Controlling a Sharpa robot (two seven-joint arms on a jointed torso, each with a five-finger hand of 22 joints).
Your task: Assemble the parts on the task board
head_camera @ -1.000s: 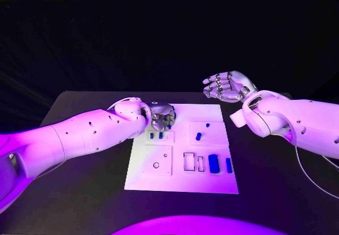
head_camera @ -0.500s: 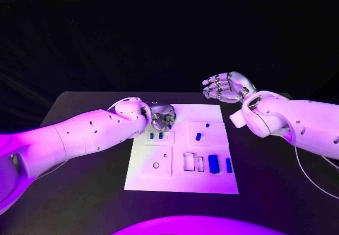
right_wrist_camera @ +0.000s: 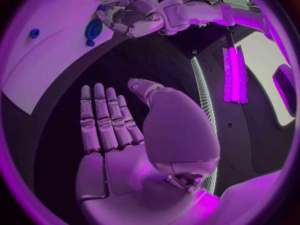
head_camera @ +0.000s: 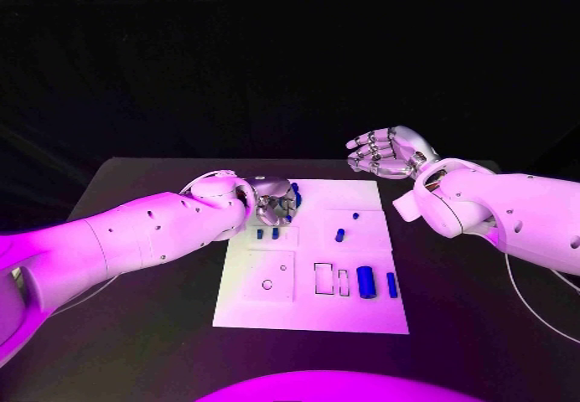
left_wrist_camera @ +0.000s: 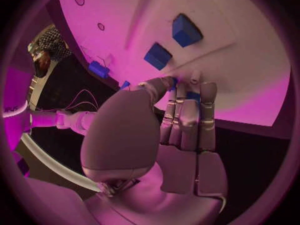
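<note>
The white task board (head_camera: 311, 311) lies mid-table. My left hand (head_camera: 273, 203) hovers over its far left corner and pinches a blue part (head_camera: 295, 196) between thumb and fingers; in the left wrist view the blue part (left_wrist_camera: 193, 96) peeks out between the fingertips of that hand (left_wrist_camera: 181, 125). Two small blue parts (head_camera: 266, 234) stand just nearer than the hand. Another blue part (head_camera: 341, 234) sits in the far right panel. My right hand (head_camera: 389, 151) is raised beyond the board's far right corner and holds nothing; its fingers (right_wrist_camera: 103, 120) are extended.
A wide blue part (head_camera: 365, 280) and a narrow one (head_camera: 391, 283) lie at the board's near right, beside two empty rectangular slots (head_camera: 324, 278). A near left panel (head_camera: 268, 275) has a round hole. Dark table (head_camera: 133, 335) surrounds the board.
My left hand has closed slightly over the far left corner, and a blue part now shows in its fingers. My right hand has barely shifted.
</note>
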